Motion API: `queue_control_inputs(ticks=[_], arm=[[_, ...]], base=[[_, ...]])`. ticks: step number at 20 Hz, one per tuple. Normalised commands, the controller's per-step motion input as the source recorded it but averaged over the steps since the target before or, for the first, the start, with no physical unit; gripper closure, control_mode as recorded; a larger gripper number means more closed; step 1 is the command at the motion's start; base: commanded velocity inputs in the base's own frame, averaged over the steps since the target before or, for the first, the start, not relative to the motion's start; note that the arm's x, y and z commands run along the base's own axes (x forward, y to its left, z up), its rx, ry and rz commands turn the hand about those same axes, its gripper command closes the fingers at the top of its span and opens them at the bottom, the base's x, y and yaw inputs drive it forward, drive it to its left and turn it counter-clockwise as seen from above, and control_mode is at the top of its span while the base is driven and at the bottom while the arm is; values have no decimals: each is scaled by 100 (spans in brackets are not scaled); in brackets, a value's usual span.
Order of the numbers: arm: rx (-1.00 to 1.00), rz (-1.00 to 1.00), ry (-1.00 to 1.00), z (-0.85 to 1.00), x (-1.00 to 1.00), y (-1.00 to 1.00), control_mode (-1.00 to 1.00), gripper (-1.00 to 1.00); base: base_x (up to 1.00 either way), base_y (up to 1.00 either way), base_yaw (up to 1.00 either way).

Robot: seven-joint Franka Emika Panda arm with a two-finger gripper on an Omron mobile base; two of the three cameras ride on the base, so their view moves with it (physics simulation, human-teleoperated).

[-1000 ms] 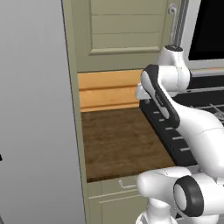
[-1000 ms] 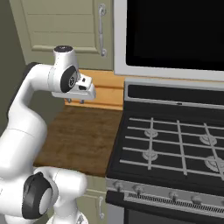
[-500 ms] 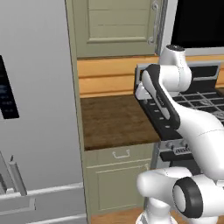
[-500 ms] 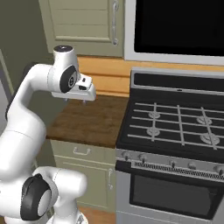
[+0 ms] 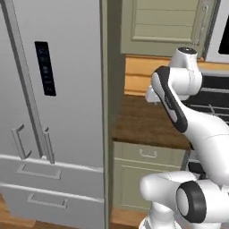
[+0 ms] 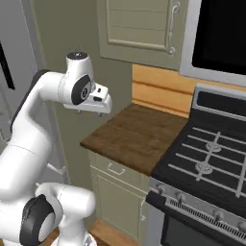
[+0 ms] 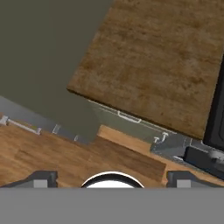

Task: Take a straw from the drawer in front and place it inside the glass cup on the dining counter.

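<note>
Gripper carried high near our base, holds nothing; fingertips far apart in hand view, so jaws open. Below it, drawer under small wood countertop, shut, handle untouched. Stove beside, fridge other side. Straw presumably inside drawer, unseen. We judge approach step; next: keep backing base away and turning, hand still high.

Stove and fridge cut off by edges.
</note>
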Motion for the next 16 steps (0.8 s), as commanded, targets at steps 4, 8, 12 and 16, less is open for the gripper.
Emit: queue_control_inputs(ticks=[4, 8, 12, 16], arm=[[0, 0, 0, 0, 0, 0, 100, -100], [0, 0, 0, 0, 0, 0, 100, -100], [0, 0, 0, 0, 0, 0, 100, -100], [0, 0, 0, 0, 0, 0, 100, -100]], base=[[7, -56, 68], [0, -65, 63], [0, -73, 49], [-33, -65, 31]])
